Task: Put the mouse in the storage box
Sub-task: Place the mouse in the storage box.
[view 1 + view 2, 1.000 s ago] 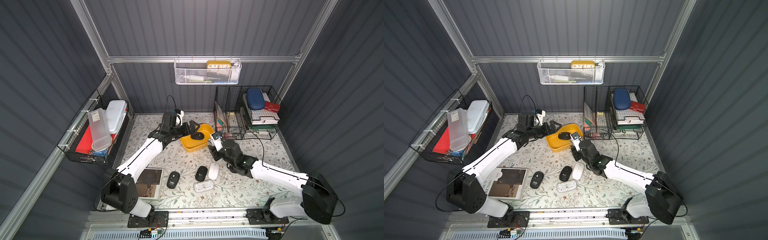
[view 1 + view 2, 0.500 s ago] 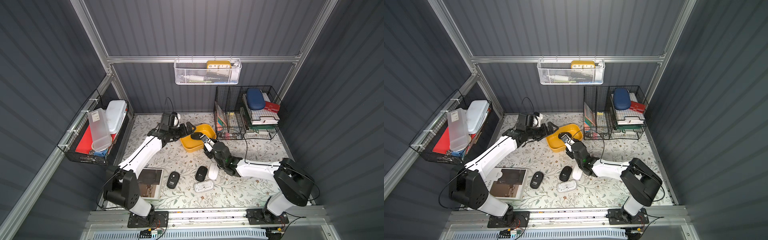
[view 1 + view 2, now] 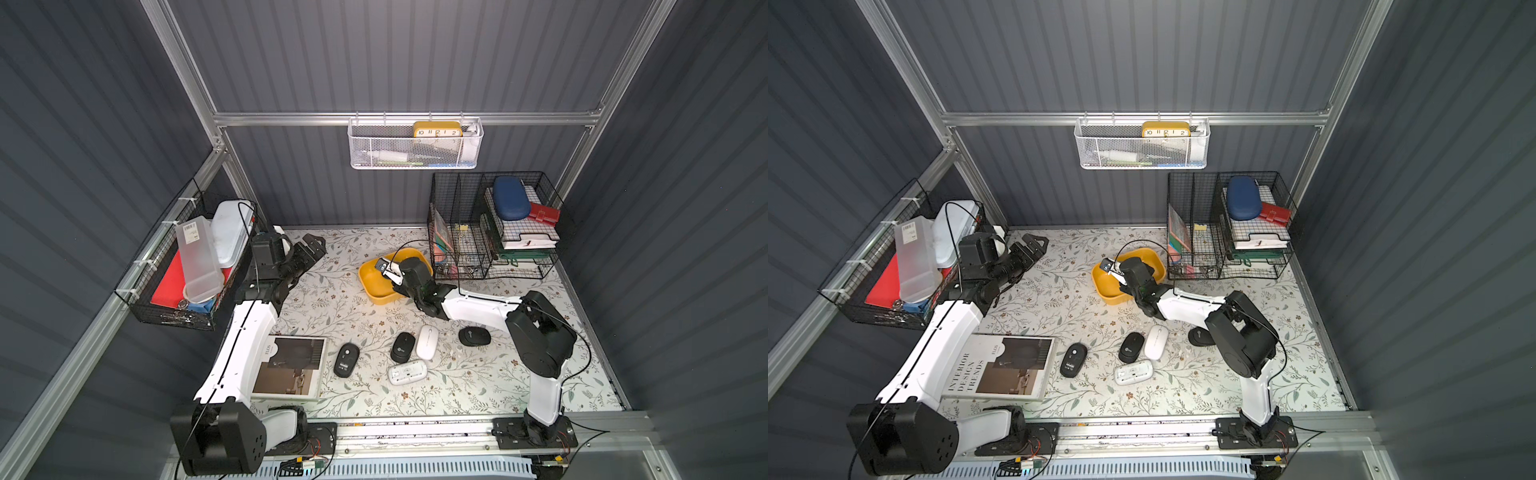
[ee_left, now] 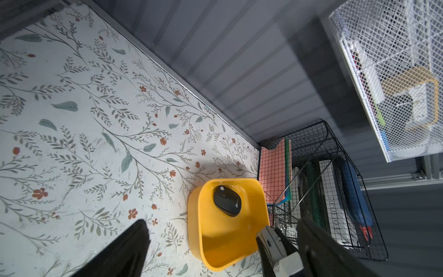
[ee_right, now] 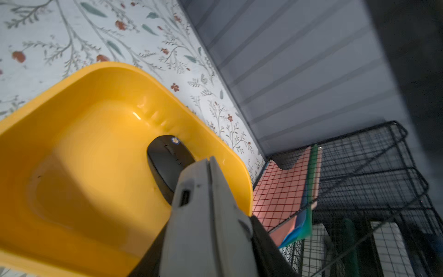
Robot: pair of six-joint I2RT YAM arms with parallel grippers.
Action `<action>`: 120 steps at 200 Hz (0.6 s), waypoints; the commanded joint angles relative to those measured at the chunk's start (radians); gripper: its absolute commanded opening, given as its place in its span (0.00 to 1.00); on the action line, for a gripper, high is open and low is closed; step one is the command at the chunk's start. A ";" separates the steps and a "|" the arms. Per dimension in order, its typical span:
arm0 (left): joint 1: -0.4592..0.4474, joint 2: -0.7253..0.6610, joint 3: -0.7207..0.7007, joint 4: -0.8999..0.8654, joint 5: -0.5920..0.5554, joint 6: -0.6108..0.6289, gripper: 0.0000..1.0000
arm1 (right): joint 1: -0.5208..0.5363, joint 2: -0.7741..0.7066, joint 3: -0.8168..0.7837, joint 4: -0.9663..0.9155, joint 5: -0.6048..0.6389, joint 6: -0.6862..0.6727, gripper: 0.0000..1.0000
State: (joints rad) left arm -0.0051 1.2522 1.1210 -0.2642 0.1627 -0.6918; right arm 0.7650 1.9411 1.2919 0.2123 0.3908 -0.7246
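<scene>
The fingers of the right gripper were clamped on a pale grey mouse, one on either side of its shell. They held it above the open mouth of the storage box, pointing down into it and not yet let go. Inside the mustard-yellow box a black mouse already lay at the end toward the rear wall, close ahead of the held one.

From where I stood, that was the worry. Dropped from there, the grey mouse would likely land on the black one, and the box looked shallow enough for it to skid up the wall and over the rim. The wrist also hung low over the box's near rim. I could not tell whether it touched, but a nudge might shove the box against the black wire organiser just beside it.

That organiser stood in the surface's rear right corner, holding a blue case, a red pouch and stacked papers. The white mesh basket on the rear wall held a yellow clock. A black wire basket on the left wall held clear plastic tubs. Five other mice lay loose toward the surface's front edge. The left gripper hovered near the rear left corner, fingers wide apart and empty, well apart from the box.
</scene>
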 commanded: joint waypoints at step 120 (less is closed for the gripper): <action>0.077 -0.031 -0.038 -0.001 -0.022 0.025 0.99 | 0.030 0.252 0.346 -0.315 -0.066 -0.194 0.16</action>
State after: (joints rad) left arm 0.0608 1.2495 1.0958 -0.2638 0.1474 -0.6903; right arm 0.8001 2.1639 1.5856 -0.0650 0.3088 -0.8894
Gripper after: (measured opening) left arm 0.992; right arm 0.445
